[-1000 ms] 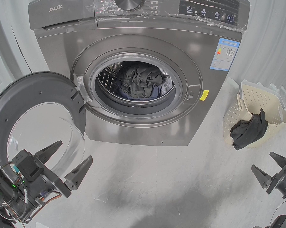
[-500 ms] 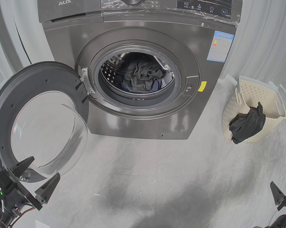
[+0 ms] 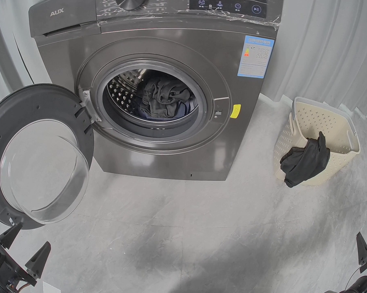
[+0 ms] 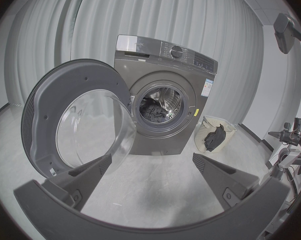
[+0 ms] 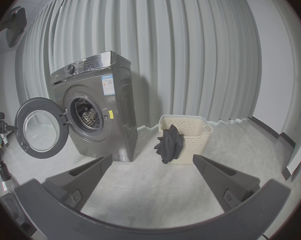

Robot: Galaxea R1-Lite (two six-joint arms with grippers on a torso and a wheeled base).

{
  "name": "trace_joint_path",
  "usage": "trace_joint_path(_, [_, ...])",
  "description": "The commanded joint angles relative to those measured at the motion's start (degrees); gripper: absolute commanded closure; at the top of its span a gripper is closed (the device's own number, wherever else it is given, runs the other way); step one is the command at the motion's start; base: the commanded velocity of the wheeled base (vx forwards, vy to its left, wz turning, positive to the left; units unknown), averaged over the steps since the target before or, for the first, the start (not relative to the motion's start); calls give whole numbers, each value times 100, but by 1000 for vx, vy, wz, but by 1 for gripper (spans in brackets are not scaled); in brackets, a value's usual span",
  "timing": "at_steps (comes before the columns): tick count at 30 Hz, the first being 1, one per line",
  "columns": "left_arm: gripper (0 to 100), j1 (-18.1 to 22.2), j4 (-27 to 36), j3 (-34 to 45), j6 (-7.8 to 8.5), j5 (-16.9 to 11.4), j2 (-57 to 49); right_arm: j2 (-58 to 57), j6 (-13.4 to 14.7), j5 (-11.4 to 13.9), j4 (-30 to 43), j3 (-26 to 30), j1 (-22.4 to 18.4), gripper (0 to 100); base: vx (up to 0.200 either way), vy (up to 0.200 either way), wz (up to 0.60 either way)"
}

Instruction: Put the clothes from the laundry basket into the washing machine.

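Head view: dark garment (image 3: 304,163) hangs lengthwise down laundry basket (image 3: 325,119) rim; left claw (image 3: 29,239), right claw (image 5: 152,157) — released.

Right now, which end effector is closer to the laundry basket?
Right. The right end effector hangs open on the same side as the laundry basket, bare floor between them. The left end effector is far across, by the open door of the washing machine.

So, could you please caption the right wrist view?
Open washing machine, dark garment draped over laundry basket rim, right gripper jaws open.
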Motion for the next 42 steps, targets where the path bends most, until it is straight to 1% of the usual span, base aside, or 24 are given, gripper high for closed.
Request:
trace_joint_path(1, [0, 944, 748, 99, 10, -737, -1474, -333, -119, 330, 358, 84, -605, 0, 0, 0, 0])
trace_joint_path(3, [0, 1331, 1231, 99, 19, -1370, -2107, -614, -137, 822, 692, 101, -702, 0, 0, 0, 0])
trace_joint_path(4, [0, 1410, 1433, 99, 89, -1563, -2178, -614, -181, 972, 728, 92, -711, 0, 0, 0, 0])
trace_joint_path(5, [0, 1419, 1512, 99, 159, -1572, -2116, -614, -198, 954, 719, 92, -711, 0, 0, 0, 0])
trace_joint_path(6, [0, 1428, 1627, 99, 256, -1510, -2081, -614, -198, 892, 701, 92, -711, 0, 0, 0, 0])
trace_joint_path(7, [0, 1463, 1715, 99, 291, -1449, -2090, -614, -181, 787, 701, 92, -711, 0, 0, 0, 0])
trace_joint_path(8, [0, 1507, 1715, 99, 282, -1431, -2081, -614, -172, 743, 701, 92, -702, 0, 0, 0, 0])
trace_joint_path(9, [0, 1665, 1715, 99, 353, -1431, -2081, -614, -154, 699, 701, 92, -693, 0, 0, 0, 0])
trace_joint_path(10, [0, 1735, 1715, 99, 353, -1431, -2090, -614, -145, 699, 701, 92, -693, 0, 0, 0, 0])
trace_joint_path(11, [0, 2069, 1715, 99, 370, -1475, -2125, -614, -137, 699, 701, 92, -693, 0, 0, 0, 0])
trace_joint_path(12, [0, 2306, 1723, 99, 388, -1537, -2204, -614, -119, 699, 710, 92, -693, 0, 0, 0, 0])
trace_joint_path(13, [0, 2482, 1723, 99, 432, -1660, -2336, -614, -137, 699, 710, 92, -693, 0, 0, 0, 0])
trace_joint_path(14, [0, 2482, 1723, 99, 484, -1783, -2389, -614, -172, 699, 701, 101, -693, 0, 0, 0, 0])
trace_joint_path(15, [0, 2482, 1723, 99, 484, -1783, -2389, -614, -172, 699, 701, 101, -693, 0, 0, 0, 0])
trace_joint_path(16, [0, 2350, 1732, 99, 458, -1835, -2485, -614, -172, 699, 701, 92, -693, 0, 0, 0, 0])
trace_joint_path(17, [0, 2315, 1776, 99, 458, -1835, -2626, -614, -189, 708, 692, 92, -693, 0, 0, 0, 0])
trace_joint_path(18, [0, 2324, 1829, 90, 546, -1721, -2626, -614, -181, 708, 692, 92, -693, 0, 0, 0, 0])
trace_joint_path(19, [0, 2315, 1846, 90, 555, -1651, -2626, -614, -189, 708, 692, 92, -693, 0, 0, 0, 0])
trace_joint_path(20, [0, 2315, 1873, 90, 572, -1493, -2626, -614, -198, 708, 701, 92, -693, 0, 0, 0, 0])
trace_joint_path(21, [0, 2315, 1873, 90, 607, -1449, -2626, -614, -189, 708, 692, 92, -693, 0, 0, 0, 0])
trace_joint_path(24, [0, 2315, 1864, 99, 590, -1633, -2626, -614, -189, 708, 692, 92, -693, 0, 0, 0, 0])
trace_joint_path(29, [0, 2315, 1864, 99, 555, -1633, -2626, -614, -189, 708, 692, 92, -693, 0, 0, 0, 0])
trace_joint_path(35, [0, 2324, 1890, 90, 616, -1660, -2626, -614, -189, 708, 692, 92, -693, 0, 0, -200, 0])
trace_joint_path(42, [0, 2324, 1882, 90, 616, -1660, -2626, -614, -189, 708, 692, 92, -693, 0, 0, -200, 0])
